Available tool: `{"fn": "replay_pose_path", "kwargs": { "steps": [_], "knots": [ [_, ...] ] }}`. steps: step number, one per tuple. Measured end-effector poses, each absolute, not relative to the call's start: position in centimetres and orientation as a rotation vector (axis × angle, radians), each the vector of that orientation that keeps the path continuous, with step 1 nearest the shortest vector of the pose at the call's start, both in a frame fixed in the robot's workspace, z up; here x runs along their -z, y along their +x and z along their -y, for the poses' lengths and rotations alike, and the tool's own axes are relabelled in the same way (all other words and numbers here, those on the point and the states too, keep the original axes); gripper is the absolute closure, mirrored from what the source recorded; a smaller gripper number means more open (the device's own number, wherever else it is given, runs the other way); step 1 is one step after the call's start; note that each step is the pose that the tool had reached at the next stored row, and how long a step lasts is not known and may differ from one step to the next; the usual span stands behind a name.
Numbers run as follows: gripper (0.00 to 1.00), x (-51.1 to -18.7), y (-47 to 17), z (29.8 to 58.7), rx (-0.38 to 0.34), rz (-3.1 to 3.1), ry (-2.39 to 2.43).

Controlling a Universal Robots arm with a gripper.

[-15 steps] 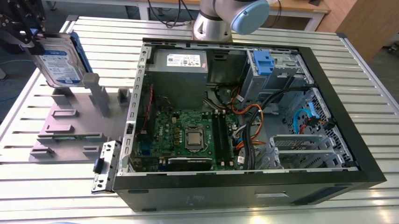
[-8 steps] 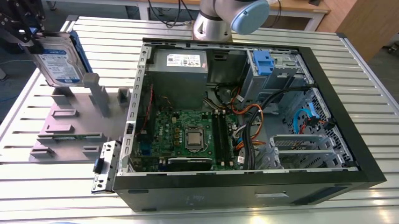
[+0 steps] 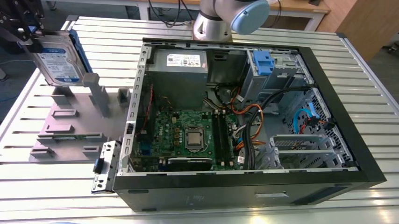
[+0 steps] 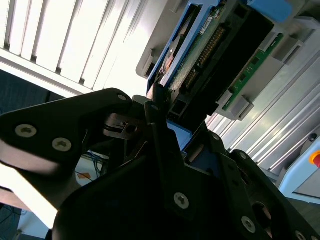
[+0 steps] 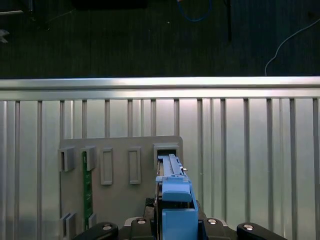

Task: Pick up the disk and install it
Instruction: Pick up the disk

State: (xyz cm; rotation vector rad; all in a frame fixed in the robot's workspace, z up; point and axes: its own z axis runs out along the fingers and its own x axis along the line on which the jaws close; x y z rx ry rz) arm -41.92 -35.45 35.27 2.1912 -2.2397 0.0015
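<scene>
The disk [image 3: 57, 60] is a silver drive with a blue-and-white label and blue rails. It stands upright at the exterior view's far left, just above the grey holder fixture [image 3: 68, 126]. My black gripper [image 3: 28, 35] is shut on its upper end. The second wrist view shows my dark fingers [image 4: 160, 125] clamped on the disk [image 4: 210, 45], along its blue edge and connector side. In the first wrist view the disk's blue rail [image 5: 175, 197] hangs over an open slot [image 5: 166, 150] of the fixture.
An open black computer case [image 3: 349, 154] lies on the slatted metal table [image 3: 56, 196], with a green motherboard [image 3: 187, 135], cables and a blue-tabbed drive bay [image 3: 265, 63] inside. A green circuit strip [image 5: 86, 185] stands in the fixture. The arm's base [image 3: 227, 18] rises behind the case.
</scene>
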Motion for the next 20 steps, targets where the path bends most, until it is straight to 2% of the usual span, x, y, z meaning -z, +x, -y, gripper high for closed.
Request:
{"fn": "replay_pose_path", "kwargs": {
  "steps": [20],
  "knots": [
    [0.63, -36.04, -41.92, 35.45, -0.001, 2.24, 2.191]
  ]
}}
